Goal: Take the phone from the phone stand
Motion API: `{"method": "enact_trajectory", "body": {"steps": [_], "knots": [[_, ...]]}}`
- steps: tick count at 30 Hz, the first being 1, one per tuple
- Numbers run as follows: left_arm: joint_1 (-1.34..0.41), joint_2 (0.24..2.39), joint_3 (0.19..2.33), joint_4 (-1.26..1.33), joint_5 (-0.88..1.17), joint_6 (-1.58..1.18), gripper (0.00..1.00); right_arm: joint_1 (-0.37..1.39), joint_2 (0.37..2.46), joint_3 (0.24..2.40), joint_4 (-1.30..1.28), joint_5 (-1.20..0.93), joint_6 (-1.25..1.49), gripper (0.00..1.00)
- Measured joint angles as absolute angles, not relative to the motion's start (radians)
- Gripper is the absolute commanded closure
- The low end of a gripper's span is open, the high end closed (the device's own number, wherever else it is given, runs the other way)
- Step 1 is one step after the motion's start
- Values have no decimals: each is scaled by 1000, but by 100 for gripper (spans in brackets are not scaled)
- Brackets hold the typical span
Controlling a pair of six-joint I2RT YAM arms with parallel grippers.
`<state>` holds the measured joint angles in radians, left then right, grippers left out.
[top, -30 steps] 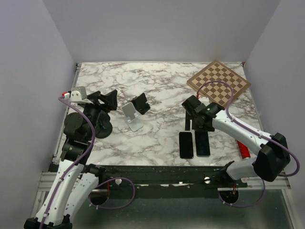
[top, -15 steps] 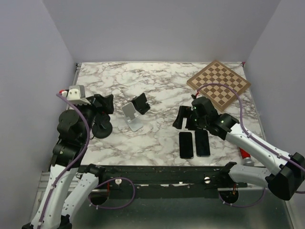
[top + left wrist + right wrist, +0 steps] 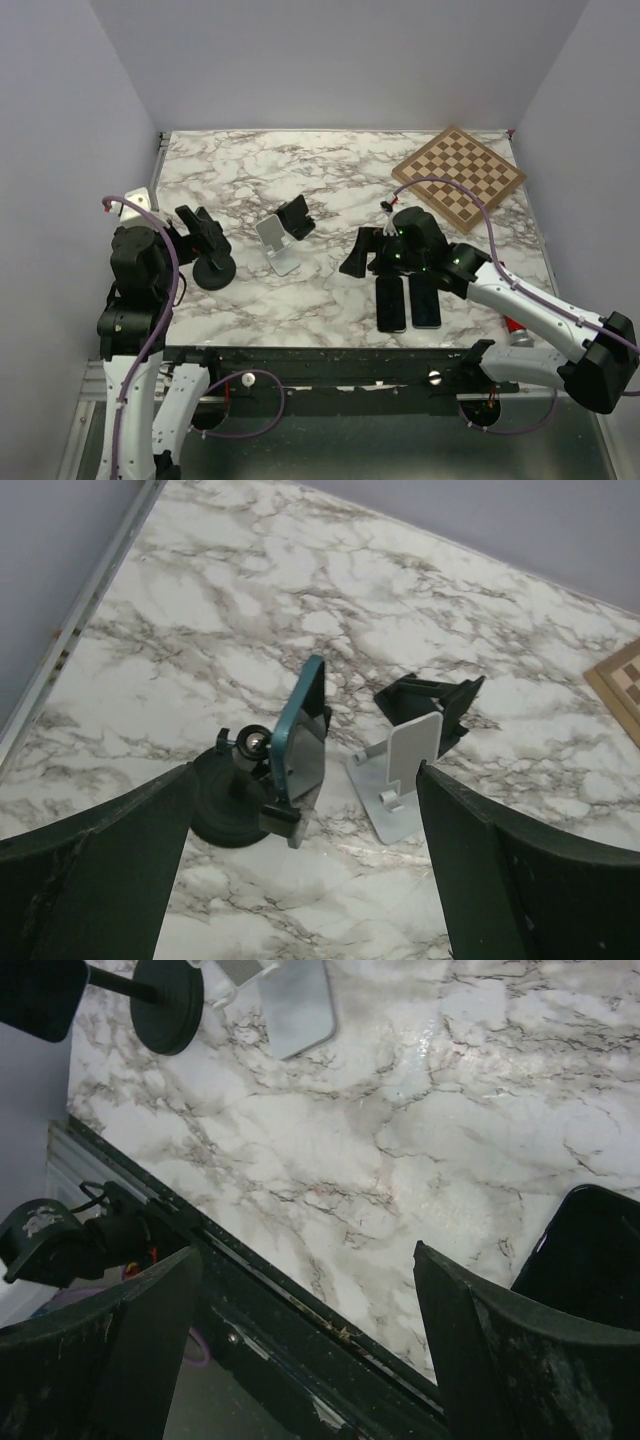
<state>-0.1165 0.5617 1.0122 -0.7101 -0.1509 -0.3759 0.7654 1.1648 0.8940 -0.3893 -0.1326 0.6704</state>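
- Phone (image 3: 300,742), left wrist view: upright, edge-on, clamped in the phone stand (image 3: 235,810); left gripper (image 3: 305,768) spread wide, empty, short of the stand.
- Right wrist view: right gripper (image 3: 308,1250) wide apart, empty, well apart from the stand.
- Likely rigid, slick; pinch its long edges, gently.
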Motion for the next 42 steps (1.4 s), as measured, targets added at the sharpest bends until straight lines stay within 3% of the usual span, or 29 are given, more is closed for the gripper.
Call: {"method": "enact_trajectory", "body": {"steps": [6,19,42], "knots": [[28,613,963,-705,-74,-409,6,783,1092,892,-390,-139,688,6],[146,641,804,-466,73,-455,38,786,1050,885,-413,-138,691,6],[149,609,695,-322,118,-476,62,819,1088,881,-419,-135,696,5]]}}
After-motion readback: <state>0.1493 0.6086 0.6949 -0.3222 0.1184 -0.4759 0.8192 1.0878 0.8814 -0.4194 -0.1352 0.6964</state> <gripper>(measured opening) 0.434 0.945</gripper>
